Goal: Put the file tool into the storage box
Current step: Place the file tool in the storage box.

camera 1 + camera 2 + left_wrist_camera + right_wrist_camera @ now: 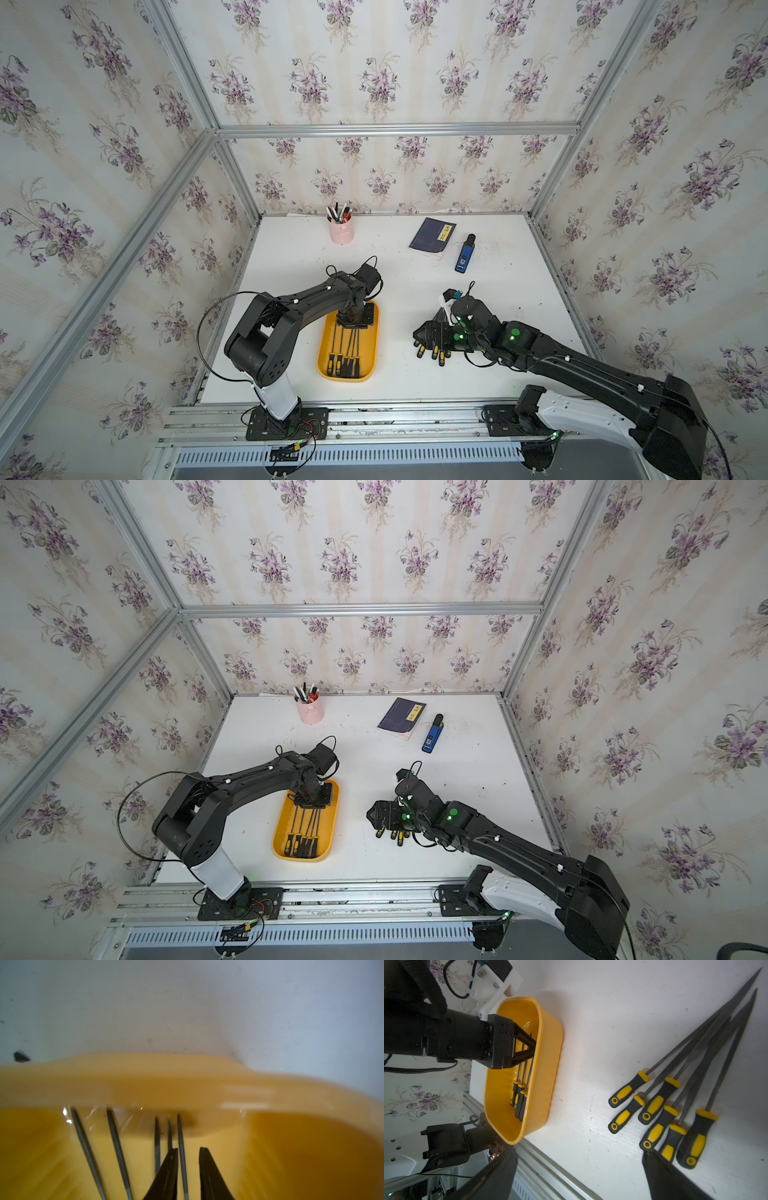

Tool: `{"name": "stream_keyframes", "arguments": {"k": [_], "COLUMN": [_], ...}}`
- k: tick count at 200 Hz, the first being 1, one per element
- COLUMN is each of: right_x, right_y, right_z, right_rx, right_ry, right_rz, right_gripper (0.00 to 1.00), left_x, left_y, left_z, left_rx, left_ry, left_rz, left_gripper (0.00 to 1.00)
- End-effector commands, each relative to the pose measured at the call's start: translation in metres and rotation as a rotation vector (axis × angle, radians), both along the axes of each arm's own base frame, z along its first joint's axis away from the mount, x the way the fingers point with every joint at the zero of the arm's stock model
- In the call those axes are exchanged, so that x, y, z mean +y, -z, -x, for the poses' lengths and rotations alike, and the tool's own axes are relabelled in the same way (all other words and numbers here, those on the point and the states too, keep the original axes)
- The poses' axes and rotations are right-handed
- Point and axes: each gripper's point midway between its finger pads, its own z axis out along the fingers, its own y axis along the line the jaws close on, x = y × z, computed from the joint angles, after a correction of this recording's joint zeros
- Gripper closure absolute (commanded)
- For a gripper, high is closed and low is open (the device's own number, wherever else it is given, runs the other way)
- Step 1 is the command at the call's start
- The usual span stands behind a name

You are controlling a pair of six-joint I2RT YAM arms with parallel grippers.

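Left fingers [166, 1178] down in storage box [321, 353], slightly parted, gripping nothing.
Five files [345, 365] lie inside the box, one shaft [182, 1157] loose in the gap between the fingers. Right fingers [670, 1180] spread wide, empty, over six loose files [660, 1101] on tabletop [591, 1064].

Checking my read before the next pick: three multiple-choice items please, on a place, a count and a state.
1. Where is the left gripper? A) over the pen cup B) inside the storage box C) beside the book
2. How many loose files lie outside the box? A) three B) nine C) six
3. The right gripper is: A) open B) shut on a file C) shut, empty
B: its fingers stand among the stored files. C: six handles show in the right wrist view. A: its fingers stand wide apart.
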Motion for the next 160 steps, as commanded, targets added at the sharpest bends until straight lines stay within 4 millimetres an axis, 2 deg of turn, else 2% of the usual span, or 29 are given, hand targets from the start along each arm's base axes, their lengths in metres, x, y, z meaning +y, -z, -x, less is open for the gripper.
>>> {"name": "stream_keyframes", "arguments": {"k": [1,42,73,92,111,138,160], "right_x": [0.0,-0.003,-0.02,-0.044,-0.064,-0.075,-0.077], "right_y": [-0.002,-0.001,0.015,0.035,0.057,0.071,0.084], "right_z": [-0.003,-0.004,-0.007,-0.008,-0.003,0.0,0.0], "right_rx": [-0.011,-0.013,0.019,0.093,0.169,0.211,0.245], "right_ry": [0.014,0.029,0.111,0.211,0.274,0.313,0.33], "right_rz": [-0.004,0.007,0.084,0.158,0.227,0.285,0.302], "right_gripper": [0.0,0.0,0.0,0.02,0.11,0.23,0.35], "left_x": [-0.002,-0.009,-0.018,-0.028,-0.041,-0.055,-0.065], "left_y": [-0.007,-0.022,-0.047,-0.073,-0.108,-0.153,-0.178], "left_z": [-0.003,-0.007,-0.012,-0.016,-0.021,-0.024,-0.024], "left_rx": [-0.021,-0.045,-0.082,-0.125,-0.189,-0.263,-0.29], "left_ry": [0.013,0.022,0.029,0.047,0.081,0.138,0.167], "left_rz": [0.007,0.045,0.104,0.166,0.258,0.357,0.423], "left_gripper": [0.73,0.7,0.68,0.66,0.62,0.59,0.57]}}
